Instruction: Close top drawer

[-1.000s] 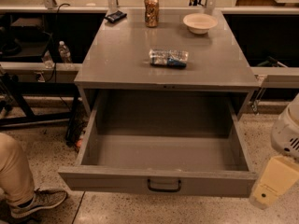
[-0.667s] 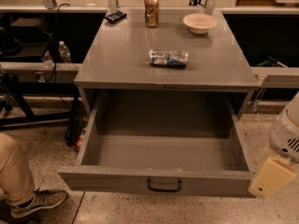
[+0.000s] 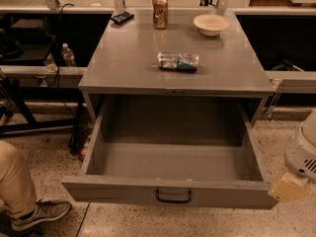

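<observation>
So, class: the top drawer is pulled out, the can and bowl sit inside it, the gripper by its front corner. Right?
No: the camera view shows can and bowl on the cabinet top, not in the top drawer; the gripper is by its front corner.

No lettering can be read. The can [image 3: 159, 12] by the tabletop's [image 3: 123, 58] back edge and the packet [image 3: 177, 61] near its middle carry print that cannot be made out. The claw [image 3: 288, 187] sits well forward of the front right corner.

Speckled terrazzo floor [image 3: 123, 223], dark workbenches [image 3: 24, 72] behind, dim warm light; the hand [image 3: 285, 189] sits low at right.
</observation>
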Action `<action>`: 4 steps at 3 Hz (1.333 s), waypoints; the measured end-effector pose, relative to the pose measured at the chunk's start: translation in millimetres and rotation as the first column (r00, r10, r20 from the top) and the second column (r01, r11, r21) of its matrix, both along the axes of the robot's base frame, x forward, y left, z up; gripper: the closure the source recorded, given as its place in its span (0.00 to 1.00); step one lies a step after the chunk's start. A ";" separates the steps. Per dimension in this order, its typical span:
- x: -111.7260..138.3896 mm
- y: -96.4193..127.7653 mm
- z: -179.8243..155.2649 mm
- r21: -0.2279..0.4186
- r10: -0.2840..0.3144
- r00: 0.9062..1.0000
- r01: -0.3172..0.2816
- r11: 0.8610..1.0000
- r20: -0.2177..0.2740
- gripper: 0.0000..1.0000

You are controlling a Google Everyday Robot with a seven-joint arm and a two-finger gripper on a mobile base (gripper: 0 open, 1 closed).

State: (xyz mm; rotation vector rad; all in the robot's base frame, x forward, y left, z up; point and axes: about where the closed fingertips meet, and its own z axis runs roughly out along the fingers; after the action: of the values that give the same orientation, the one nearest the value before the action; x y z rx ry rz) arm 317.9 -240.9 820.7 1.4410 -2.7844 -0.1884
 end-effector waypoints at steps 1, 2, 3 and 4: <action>-15.7 -5.4 -37.9 0.023 0.051 0.998 -0.050 0.998 -0.042 1.00; -27.8 -4.6 -78.1 0.054 0.099 0.992 -0.094 0.994 -0.079 1.00; -32.3 7.7 -115.9 0.106 0.157 0.984 -0.149 0.983 -0.078 1.00; -22.3 34.7 -150.0 0.177 0.167 0.986 -0.163 0.971 -0.005 1.00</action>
State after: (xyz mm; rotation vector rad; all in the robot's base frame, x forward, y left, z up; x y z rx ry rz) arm 295.6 -206.2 670.8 1.6885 -2.6730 -0.4556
